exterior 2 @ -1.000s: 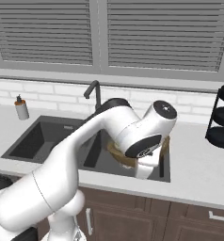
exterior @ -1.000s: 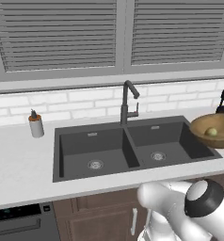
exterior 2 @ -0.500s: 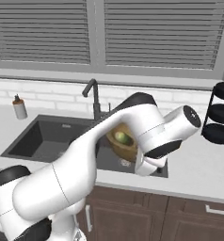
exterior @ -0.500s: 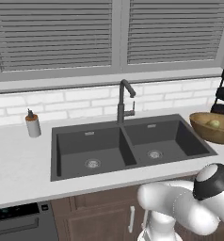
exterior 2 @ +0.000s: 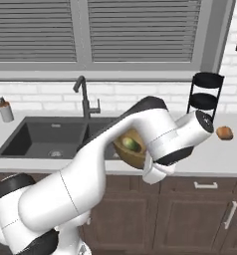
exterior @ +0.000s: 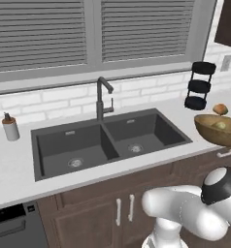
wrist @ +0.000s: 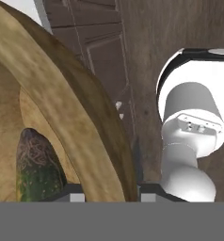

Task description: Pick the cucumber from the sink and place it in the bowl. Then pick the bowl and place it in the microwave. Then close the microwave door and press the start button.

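Currently the end effector is closed on the rim of the bowl — in the hand view the wooden wall runs down between the two dark fingertips, one inside and one outside. The bowl is carried in the air, clear of the desk, out past its front edge and to the right of the sink; the right base view shows it tucked behind the white forearm, just above the cabinet fronts. The cucumber lies inside the bowl, resting against the inner wall near the gripped side, so the first part of the task reads as done.

Judged step in hand: transport of the loaded bowl toward the microwave.

Procedure for this step:
- Keep the rim level. A one-sided rim grip lets the bowl sag, and tilt would roll the cucumber out.
- Swing slowly — avoid abrupt wrist rotation.
- Hold the bowl clear of the desk's front edge and of the black tiered rack and the bread roll near the desk's right end.
- Enter the cavity with the bowl flat, and set it down before releasing.
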You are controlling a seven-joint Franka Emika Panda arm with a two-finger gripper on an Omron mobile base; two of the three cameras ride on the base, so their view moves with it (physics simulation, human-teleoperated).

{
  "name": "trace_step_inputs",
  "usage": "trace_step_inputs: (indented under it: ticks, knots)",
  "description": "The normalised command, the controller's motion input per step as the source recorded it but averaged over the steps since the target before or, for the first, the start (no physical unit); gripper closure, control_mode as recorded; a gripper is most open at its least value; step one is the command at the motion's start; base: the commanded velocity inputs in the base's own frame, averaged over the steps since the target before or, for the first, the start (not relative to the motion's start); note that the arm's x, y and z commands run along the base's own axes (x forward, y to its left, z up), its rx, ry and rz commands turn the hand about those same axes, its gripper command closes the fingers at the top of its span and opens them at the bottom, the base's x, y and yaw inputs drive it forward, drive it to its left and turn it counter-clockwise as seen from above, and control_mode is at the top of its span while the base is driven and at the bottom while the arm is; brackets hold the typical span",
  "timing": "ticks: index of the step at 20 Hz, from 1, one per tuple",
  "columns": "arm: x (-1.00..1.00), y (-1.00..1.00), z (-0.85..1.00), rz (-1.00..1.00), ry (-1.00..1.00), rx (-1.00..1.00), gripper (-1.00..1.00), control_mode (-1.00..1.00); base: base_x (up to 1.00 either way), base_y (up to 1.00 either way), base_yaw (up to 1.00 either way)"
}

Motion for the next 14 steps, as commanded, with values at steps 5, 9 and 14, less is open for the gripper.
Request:
trace_step_inputs:
  ticks: [5,9,14]
  knots:
    - [0.0,0.0,0.0,0.0,0.0,0.0,1.0,1.0,-0.41,-0.07,-0.39]
    - [0.0,0.0,0.0,0.0,0.0,0.0,1.0,1.0,-0.31,-0.08,-0.55]
    - [0.0,0.0,0.0,0.0,0.0,0.0,1.0,1.0,-0.27,-0.05,-0.61]
